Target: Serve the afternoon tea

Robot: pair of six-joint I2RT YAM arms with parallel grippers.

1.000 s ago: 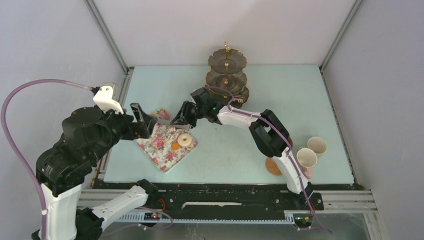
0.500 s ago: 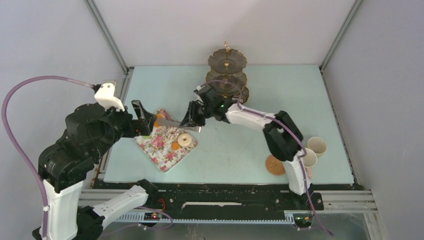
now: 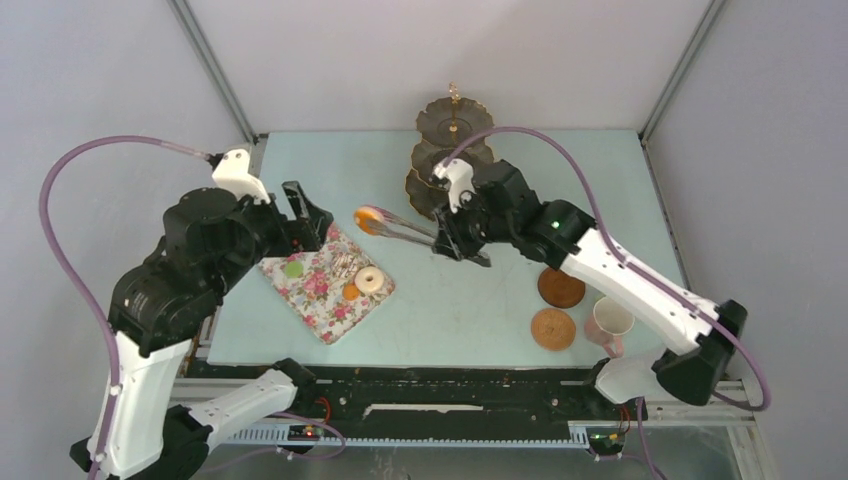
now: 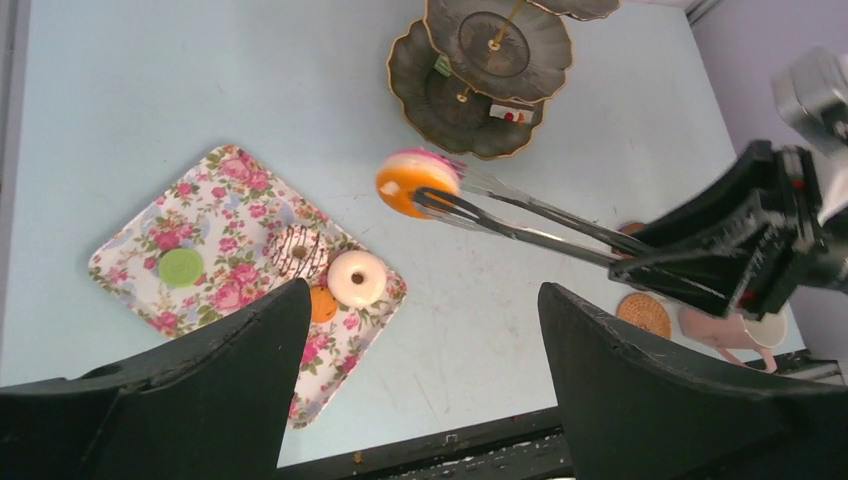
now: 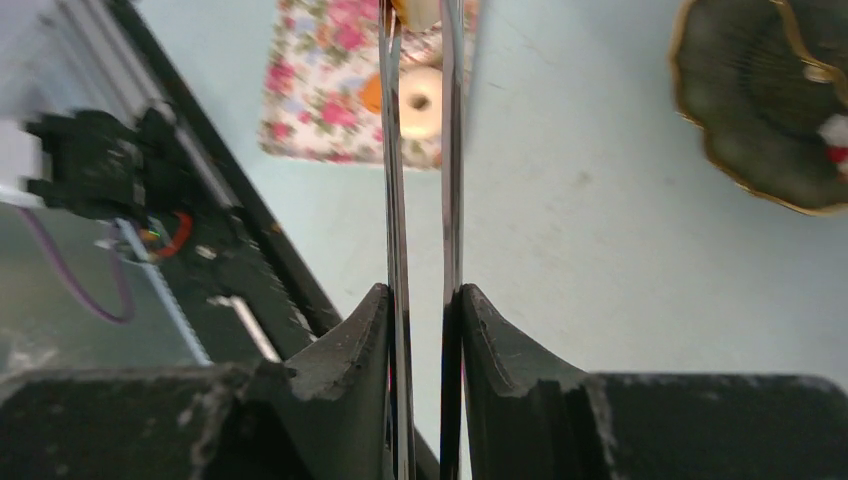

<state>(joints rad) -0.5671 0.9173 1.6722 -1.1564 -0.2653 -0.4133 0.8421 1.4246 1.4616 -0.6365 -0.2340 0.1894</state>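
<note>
My right gripper (image 3: 452, 236) is shut on the long grey tongs (image 3: 408, 229), and the tong tips pinch an orange-and-pink cake (image 3: 368, 218) in the air between the floral cloth (image 3: 318, 305) and the tiered stand (image 3: 452, 150). The left wrist view shows the cake (image 4: 417, 182) and tongs (image 4: 530, 225) too. On the cloth lie a white doughnut (image 3: 370, 279), a chocolate-drizzled doughnut (image 3: 343, 264), an orange piece (image 3: 351, 292) and a green piece (image 3: 293, 268). My left gripper (image 3: 305, 212) is open and empty, high above the cloth's far edge. A pink cup (image 3: 610, 322) and two brown coasters (image 3: 561, 288) (image 3: 552, 328) sit at right.
The dark three-tier stand (image 4: 470, 70) stands at the back middle, with a small white-and-red piece (image 4: 510, 113) on its bottom tier. My right arm reaches across the right half of the table. Grey walls close in both sides.
My right gripper lifted the tongs off the cloth with the orange-and-pink cake and drew back right toward the stand. My left arm shifted a little up and right.
</note>
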